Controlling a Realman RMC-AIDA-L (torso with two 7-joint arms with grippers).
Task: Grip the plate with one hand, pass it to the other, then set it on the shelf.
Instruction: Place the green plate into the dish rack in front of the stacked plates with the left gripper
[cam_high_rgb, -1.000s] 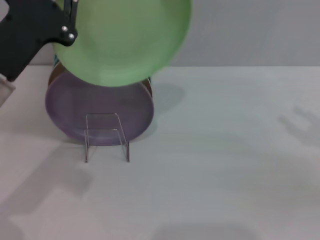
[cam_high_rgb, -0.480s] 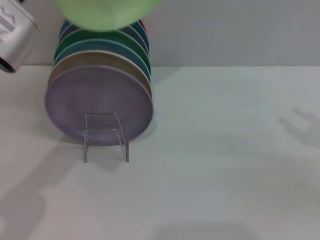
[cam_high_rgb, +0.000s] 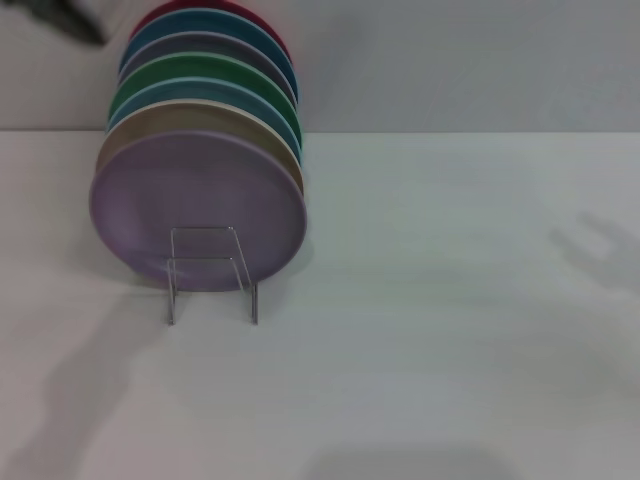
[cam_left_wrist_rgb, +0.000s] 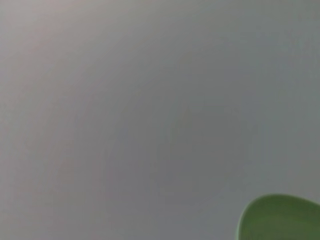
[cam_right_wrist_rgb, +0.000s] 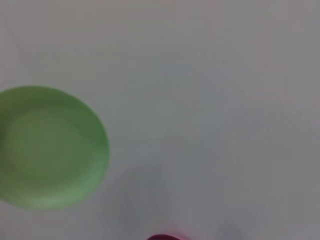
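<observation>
The pale mint-green plate is out of the head view. It shows in the right wrist view (cam_right_wrist_rgb: 50, 147), face-on and up in the air, and one edge of it shows in the left wrist view (cam_left_wrist_rgb: 282, 220). Only a dark part of my left arm (cam_high_rgb: 62, 20) shows at the top left corner of the head view. Neither gripper shows in any view. The wire plate rack (cam_high_rgb: 212, 275) stands on the white table (cam_high_rgb: 450, 300) at the left.
Several plates stand on edge in the rack, with a lavender plate (cam_high_rgb: 195, 200) at the front and a red one (cam_high_rgb: 205, 12) at the back. A red rim (cam_right_wrist_rgb: 167, 236) shows at the edge of the right wrist view. A grey wall rises behind the table.
The mint-green plate and my left arm have risen up and out of the head view. The rack and the other plates have not moved.
</observation>
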